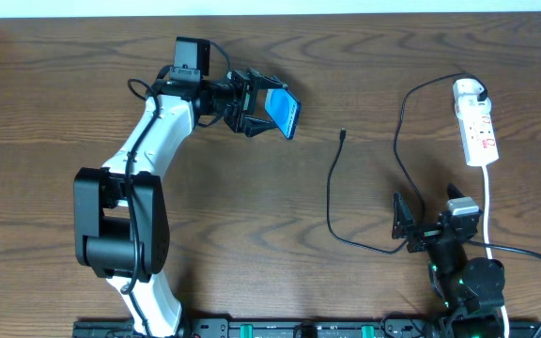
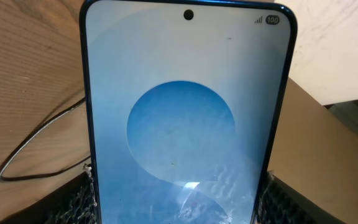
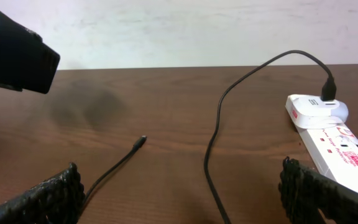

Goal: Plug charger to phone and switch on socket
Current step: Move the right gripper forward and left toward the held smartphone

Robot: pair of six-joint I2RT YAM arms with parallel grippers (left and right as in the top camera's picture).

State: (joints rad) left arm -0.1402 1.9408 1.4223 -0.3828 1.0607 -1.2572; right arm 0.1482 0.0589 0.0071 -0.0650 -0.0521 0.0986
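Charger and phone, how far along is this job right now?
Done: the charger has its white plug in the socket, and the left gripper holds the phone off the table. In hand: the phone only; the right gripper is open and empty. Left: the connector tip lies loose on the table, not in the phone, and I cannot tell whether the socket is switched on.

The left gripper (image 1: 269, 111) is gripping the tilted phone (image 1: 286, 114); the charger (image 1: 330, 192) is trailing loose, its tip lying apart from the phone, its plug sitting in the socket (image 1: 477, 127); the right gripper (image 1: 402, 225) is standing with fingers apart.
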